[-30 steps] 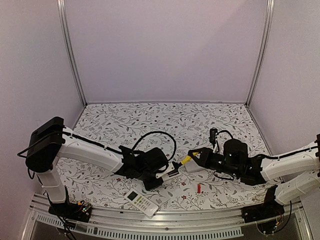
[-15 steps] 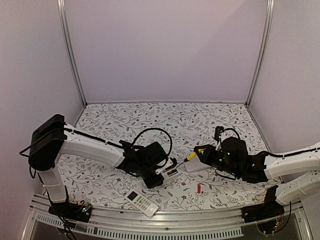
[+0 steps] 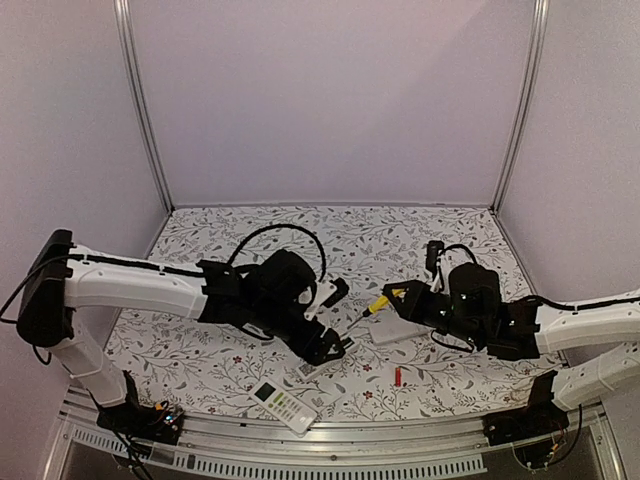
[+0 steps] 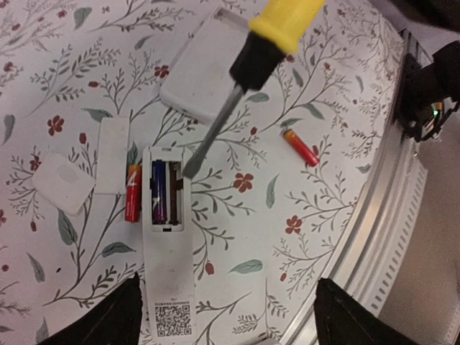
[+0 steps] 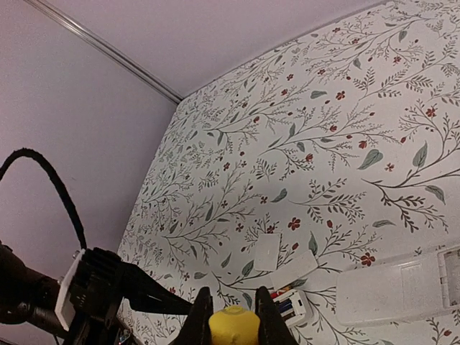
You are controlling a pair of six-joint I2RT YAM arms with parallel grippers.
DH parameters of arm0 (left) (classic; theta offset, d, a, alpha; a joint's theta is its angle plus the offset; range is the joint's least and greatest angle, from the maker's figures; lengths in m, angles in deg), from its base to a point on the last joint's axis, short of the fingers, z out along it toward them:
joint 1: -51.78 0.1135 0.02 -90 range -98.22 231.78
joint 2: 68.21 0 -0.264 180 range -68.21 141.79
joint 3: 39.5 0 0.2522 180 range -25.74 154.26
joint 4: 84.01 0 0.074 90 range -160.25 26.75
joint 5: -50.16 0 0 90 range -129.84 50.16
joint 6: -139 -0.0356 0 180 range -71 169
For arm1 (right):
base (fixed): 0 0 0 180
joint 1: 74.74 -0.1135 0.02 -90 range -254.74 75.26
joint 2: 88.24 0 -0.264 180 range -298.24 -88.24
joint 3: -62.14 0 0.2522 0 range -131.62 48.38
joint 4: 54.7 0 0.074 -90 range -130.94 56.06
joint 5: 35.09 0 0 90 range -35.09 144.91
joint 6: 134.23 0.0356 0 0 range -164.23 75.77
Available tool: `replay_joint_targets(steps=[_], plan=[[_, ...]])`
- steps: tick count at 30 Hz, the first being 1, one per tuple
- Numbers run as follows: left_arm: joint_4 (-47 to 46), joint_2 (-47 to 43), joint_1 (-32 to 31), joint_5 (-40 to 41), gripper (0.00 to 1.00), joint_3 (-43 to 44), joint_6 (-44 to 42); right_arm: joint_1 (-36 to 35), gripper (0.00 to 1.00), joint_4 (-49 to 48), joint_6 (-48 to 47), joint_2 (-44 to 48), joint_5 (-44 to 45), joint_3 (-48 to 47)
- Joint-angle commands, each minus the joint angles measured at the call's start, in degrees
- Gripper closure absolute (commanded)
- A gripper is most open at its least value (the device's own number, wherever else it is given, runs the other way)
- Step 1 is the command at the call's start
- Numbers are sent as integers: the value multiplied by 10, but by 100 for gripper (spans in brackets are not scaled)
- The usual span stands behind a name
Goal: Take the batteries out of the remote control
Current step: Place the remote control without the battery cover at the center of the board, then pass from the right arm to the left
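1. Left gripper (image 4: 228, 287): the jaws stand wide apart and hold nothing. The two black fingers (image 4: 108, 316) hang on either side of the remote control (image 4: 169, 273).

2. Remote control: a long white plastic body, lying back-up on the floral-printed table surface (image 4: 323, 208) near its front edge. A QR label is on the back. The rectangular battery compartment is uncovered.

3. Batteries:
- One black-blue battery (image 4: 158, 200), a thin cylinder, sits in the compartment, in the slot nearer the loose cell.
- One red-orange battery (image 4: 133, 192) lies on the table surface, parallel to the remote control and touching its long edge.
- A second red-orange battery (image 4: 300, 147) lies well apart on the table surface, toward the front rail (image 4: 388, 215).

4. Loose parts: a flat white rectangular battery cover (image 4: 115, 154) lies just beyond the first red-orange battery. A small white rounded square piece (image 4: 65, 183) lies beside the cover. A larger white rounded housing (image 4: 205, 83) lies to the right of the remote control.

5. Right gripper (image 5: 233, 305): closed on the smooth yellow handle of the screwdriver (image 4: 237, 93). The handle has a black collar and a slim metal shaft. The shaft slopes down, its tip at the compartment's edge; contact cannot be determined.

6. A white remote with a display (image 3: 283, 405) lies at the front edge.
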Motion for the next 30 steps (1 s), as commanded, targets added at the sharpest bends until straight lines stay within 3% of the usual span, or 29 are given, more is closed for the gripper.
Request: replay_joint_targets(steps=[1, 8, 13, 15, 25, 28, 30], plan=[[-105, -76, 41, -77, 17, -26, 48, 9, 100, -43, -51, 19, -99, -20], [-262, -133, 95, -281, 19, -95, 90, 22, 100, -112, -57, 36, -215, -13], [-283, -136, 98, -334, 25, -112, 104, 27, 100, -170, -50, 40, -272, -13], [-301, -144, 97, -346, 34, -118, 111, 27, 100, -185, -48, 40, -279, -13], [-355, -163, 102, -380, 97, -150, 139, 34, 100, -209, -32, 42, -287, -7], [-358, -169, 105, -383, 100, -160, 137, 40, 100, -207, -19, 47, -295, 5], [-353, -174, 108, -393, 100, -165, 125, 48, 90, -187, -14, 55, -305, 13]])
